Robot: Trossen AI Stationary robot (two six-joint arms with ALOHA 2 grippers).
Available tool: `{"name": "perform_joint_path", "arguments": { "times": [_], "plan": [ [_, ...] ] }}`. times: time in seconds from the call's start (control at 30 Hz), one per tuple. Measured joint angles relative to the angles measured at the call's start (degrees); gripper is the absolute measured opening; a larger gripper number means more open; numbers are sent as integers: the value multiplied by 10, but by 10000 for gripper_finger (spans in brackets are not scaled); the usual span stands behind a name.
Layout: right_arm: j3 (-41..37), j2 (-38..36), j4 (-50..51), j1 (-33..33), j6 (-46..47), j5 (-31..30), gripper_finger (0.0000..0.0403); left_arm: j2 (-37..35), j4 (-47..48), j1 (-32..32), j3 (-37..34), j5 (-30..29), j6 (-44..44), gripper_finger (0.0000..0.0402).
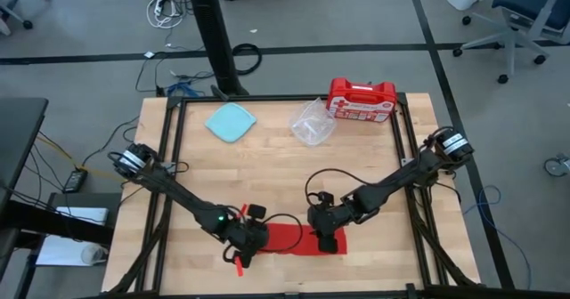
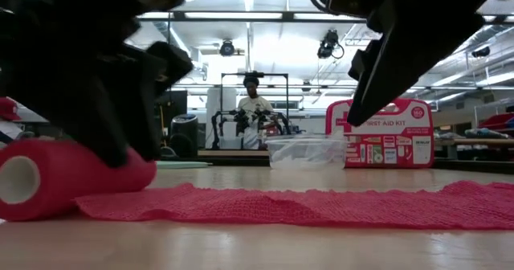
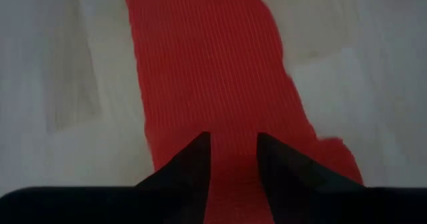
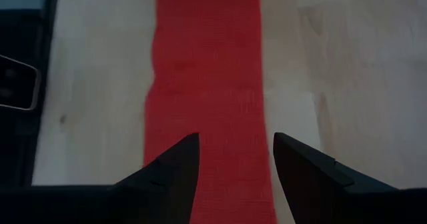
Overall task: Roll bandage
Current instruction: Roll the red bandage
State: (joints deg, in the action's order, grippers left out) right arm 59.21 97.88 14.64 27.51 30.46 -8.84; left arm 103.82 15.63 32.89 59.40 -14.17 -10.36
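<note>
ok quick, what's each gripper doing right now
left gripper: open, fingers down over the long red fabric bandage, holding nothing.
right gripper: open over the same strip, holding nothing.

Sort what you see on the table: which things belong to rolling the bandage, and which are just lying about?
In use: bandage, left gripper, right gripper.

Lying about: first-aid case, clear plastic container, pale blue lid.

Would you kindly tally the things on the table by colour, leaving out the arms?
Red: 2, the bandage and the first-aid case
Light blue: 1, the lid
Clear: 1, the plastic container
Total: 4
</note>
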Motion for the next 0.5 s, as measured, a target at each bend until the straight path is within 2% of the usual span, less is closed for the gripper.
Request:
{"name": "perform_joint_path", "arguments": {
  "times": [0.2, 0.5],
  "plan": [
    [17, -7, 20, 4, 2, 0, 191, 20, -66, -15, 4, 1, 25, 127],
    [21, -28, 38, 6, 9, -35, 191, 18, 60, -13, 104, 1, 13, 127]
  ]
}}
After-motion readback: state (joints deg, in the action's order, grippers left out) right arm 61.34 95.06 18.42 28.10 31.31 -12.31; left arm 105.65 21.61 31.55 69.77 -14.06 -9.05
